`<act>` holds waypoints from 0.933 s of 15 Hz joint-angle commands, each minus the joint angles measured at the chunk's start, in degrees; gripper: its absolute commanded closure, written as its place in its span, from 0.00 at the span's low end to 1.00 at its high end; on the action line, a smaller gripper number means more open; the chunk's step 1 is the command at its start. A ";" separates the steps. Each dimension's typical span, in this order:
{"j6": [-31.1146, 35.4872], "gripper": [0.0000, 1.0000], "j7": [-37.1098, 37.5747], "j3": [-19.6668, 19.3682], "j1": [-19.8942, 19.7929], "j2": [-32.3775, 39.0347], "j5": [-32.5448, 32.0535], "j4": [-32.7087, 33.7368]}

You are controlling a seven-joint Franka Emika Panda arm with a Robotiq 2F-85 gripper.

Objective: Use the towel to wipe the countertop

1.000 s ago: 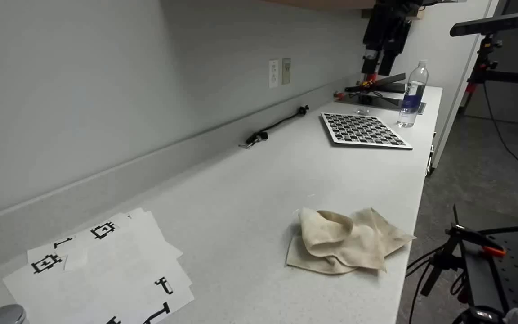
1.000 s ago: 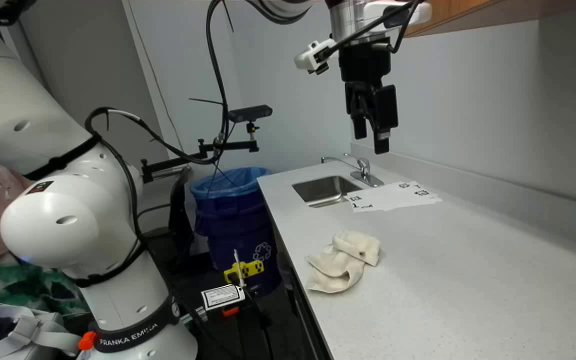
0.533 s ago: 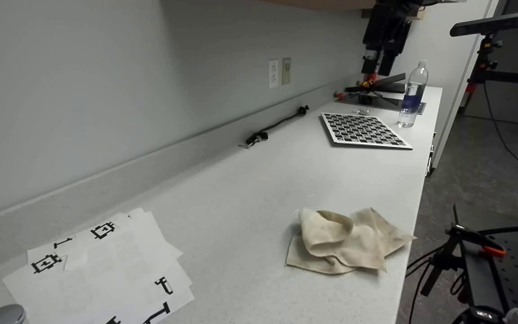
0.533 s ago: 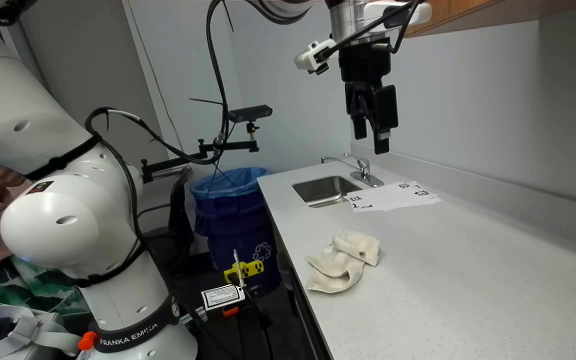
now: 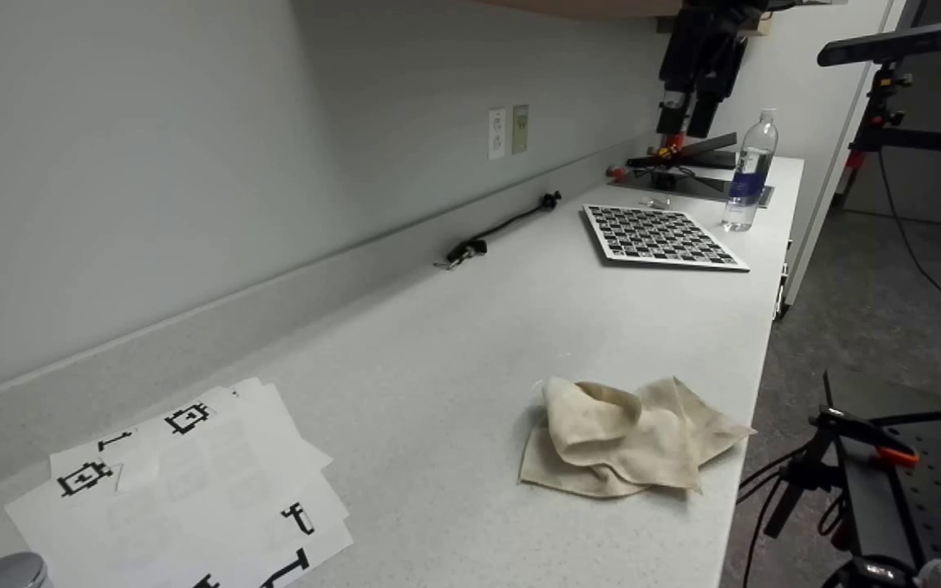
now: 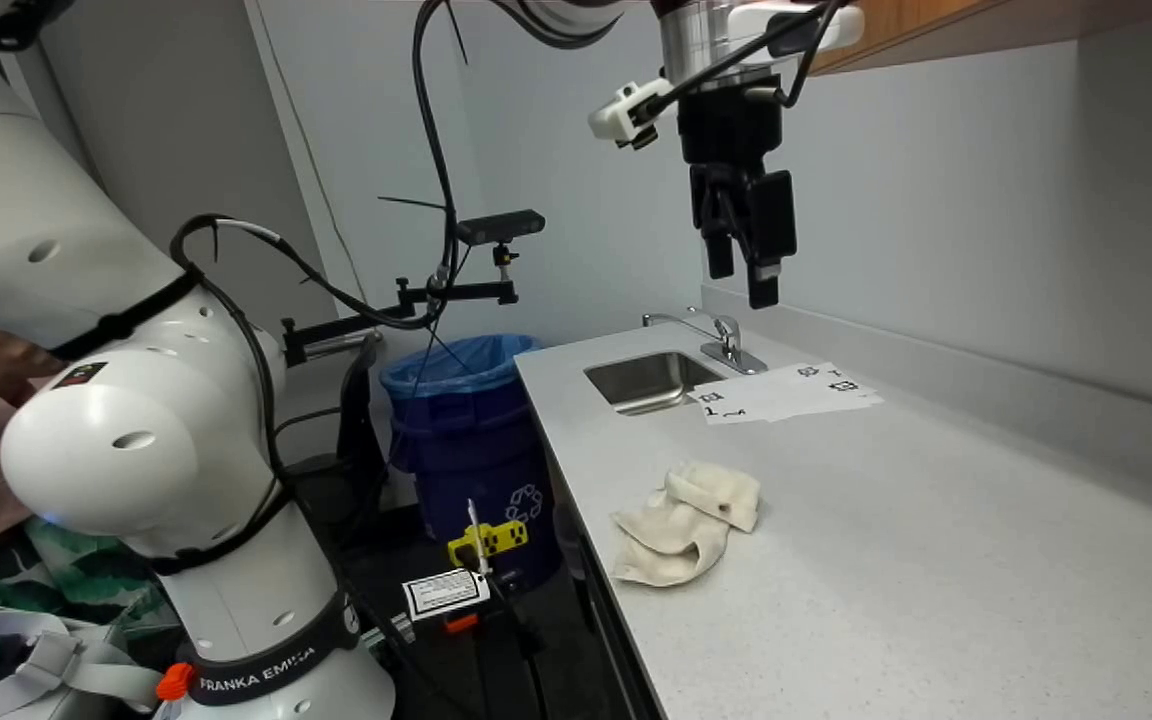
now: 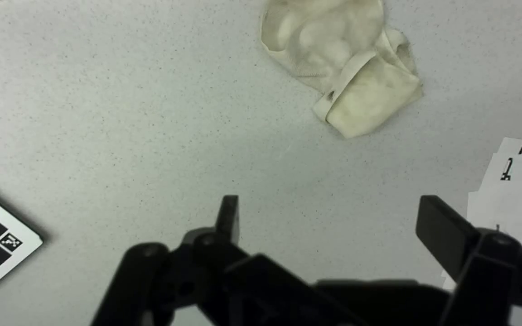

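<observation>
A crumpled beige towel (image 5: 626, 445) lies on the counter (image 5: 438, 367) near the long edge farthest from the wall (image 5: 152, 163); the black pincer (image 7: 330, 210) hangs above the counter, spread wide.

Bottle (image 5: 748, 175): toward the far end in an exterior view; that camera looks lengthwise along the countertop (image 5: 454, 367) from above, wall (image 5: 152, 147) at picture left.
Sink (image 6: 651, 375): at the far end in an exterior view facing the opposite way, white arm (image 6: 116, 410) close at picture left.
Gripper (image 7: 329, 213): at the bottom of the wrist view, near the lens, which points down at the countertop.
Towel (image 7: 369, 72): shared by all three views (cropped at the top of the wrist view).
Papers (image 5: 209, 482): likewise shared, near the lens in an exterior view.
Checkered board (image 5: 666, 235): shared by an exterior view and the wrist view.
</observation>
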 commanded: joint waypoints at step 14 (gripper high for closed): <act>-5.61 0.00 -0.73 2.09 -0.74 -1.20 -2.23 -6.01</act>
